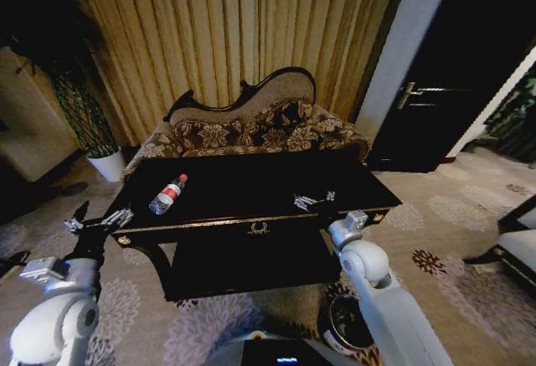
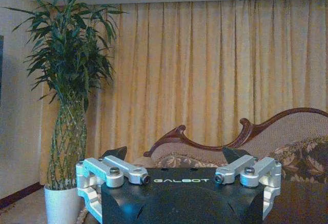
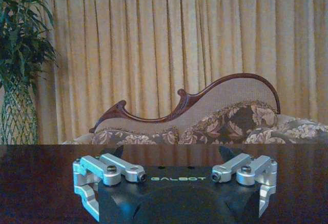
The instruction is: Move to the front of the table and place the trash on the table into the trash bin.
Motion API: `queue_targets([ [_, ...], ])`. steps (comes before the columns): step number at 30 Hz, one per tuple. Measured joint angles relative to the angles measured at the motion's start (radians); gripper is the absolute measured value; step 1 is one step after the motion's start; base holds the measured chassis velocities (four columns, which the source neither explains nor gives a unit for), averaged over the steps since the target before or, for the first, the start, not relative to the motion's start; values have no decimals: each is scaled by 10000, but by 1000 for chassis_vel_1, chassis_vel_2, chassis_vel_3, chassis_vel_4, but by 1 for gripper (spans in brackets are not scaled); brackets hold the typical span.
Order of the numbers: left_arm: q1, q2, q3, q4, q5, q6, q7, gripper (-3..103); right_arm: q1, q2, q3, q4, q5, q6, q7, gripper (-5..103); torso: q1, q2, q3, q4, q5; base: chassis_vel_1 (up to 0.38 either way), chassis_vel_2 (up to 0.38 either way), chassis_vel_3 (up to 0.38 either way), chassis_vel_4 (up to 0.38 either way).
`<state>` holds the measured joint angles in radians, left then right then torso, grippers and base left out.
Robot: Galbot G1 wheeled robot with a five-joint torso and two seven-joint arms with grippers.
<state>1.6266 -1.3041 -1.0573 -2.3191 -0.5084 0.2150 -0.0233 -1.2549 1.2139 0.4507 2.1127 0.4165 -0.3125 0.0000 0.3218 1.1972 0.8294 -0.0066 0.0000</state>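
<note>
Left gripper [image 1: 96, 219]: fingers spread wide, nothing between them; held at the table's left end, well above the top.
Right gripper [image 1: 314, 199]: fingers spread wide and empty, hovering just over the front part of the table [image 1: 251, 183].
Bottle [image 1: 167, 195]: lying on its side on the tabletop, ahead and to the right of the left fingers, red cap pointing away from them; well apart from the right fingers.
Trash bin [image 1: 347, 326]: on the floor beside the right arm, far below both sets of fingers.
Risk, roll: a round bottle on a glossy top may roll off if a fingertip nudges it.
Risk, collision: the left fingers have to clear the gold-trimmed edge; a low approach could strike it.
Risk, drop: the bin opening is partly hidden by the right arm, so a release could miss.
</note>
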Motion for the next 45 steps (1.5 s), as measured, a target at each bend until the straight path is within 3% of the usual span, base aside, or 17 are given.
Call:
queue_targets([
  [20, 9, -29, -2, 18, -6, -9, 7, 100, 10, 45, -54, -43, -37, -38, 0, 100, -3, 3, 0, 0, -1, -54, 54, 48, -56],
  [25, 24, 225, 23, 40, -234, 140, 14, 100, 10, 50, 2, -47, -45, -13, -1, 100, 2, 1, 1, 1, -2, -63, 56, 77, -72],
  [29, -127, 962, 23, 169, -1114, 804, 16, 100, -9, 111, 136, -122, -45, 104, 0, 100, 0, 1, 0, 0, 0, 0, 0, 0, 0],
  [30, -222, 1315, -20, 171, -1703, 1327, 14, 100, -51, 147, 225, -131, -45, 131, 0, 100, -4, 3, -1, -1, -1, 0, 0, 0, 0],
  [31, -222, 1315, -20, 171, -1703, 1327, 14, 100, -51, 147, 225, -131, -45, 131, 0, 100, -4, 3, -1, -1, -1, 0, 0, 0, 0],
  [33, -428, 1876, -91, 140, -2498, 2348, -3, 100, -178, 203, 402, -140, -47, 194, -1, 100, -6, 4, -2, 0, -1, 0, 0, 0, 0],
  [34, -428, 1876, -91, 140, -2498, 2348, -3, 100, -178, 203, 402, -140, -47, 194, -1, 100, -6, 4, -2, 0, -1, 0, 0, 0, 0],
  [36, -569, 2129, -119, 43, -3005, 3011, -28, 100, -281, 233, 518, -150, -71, 248, 0, 100, -5, 3, -1, 0, -3, 0, 0, 0, 0],
  [38, -739, 2373, -233, -182, -4141, 4116, -534, 100, -372, 264, 588, -175, -101, 294, 0, 100, -4, 2, 0, -1, -1, 0, 0, 0, 0],
  [39, -739, 2373, -233, -182, -4141, 4116, -534, 100, -372, 264, 588, -175, -101, 294, 0, 100, -4, 2, 0, -1, -1, 0, 0, 0, 0],
  [41, -785, 2648, -415, -267, -4893, 4929, -1037, 100, -420, 316, 637, -219, -163, 331, 0, 100, -4, 2, 0, -1, -1, 0, 0, 0, 0],
  [45, -711, 3102, -643, -170, -5077, 5098, -1305, 100, -460, 449, 642, -410, -307, 426, 0, 100, -4, 3, -1, 2, -2, 0, 0, 0, 0],
])
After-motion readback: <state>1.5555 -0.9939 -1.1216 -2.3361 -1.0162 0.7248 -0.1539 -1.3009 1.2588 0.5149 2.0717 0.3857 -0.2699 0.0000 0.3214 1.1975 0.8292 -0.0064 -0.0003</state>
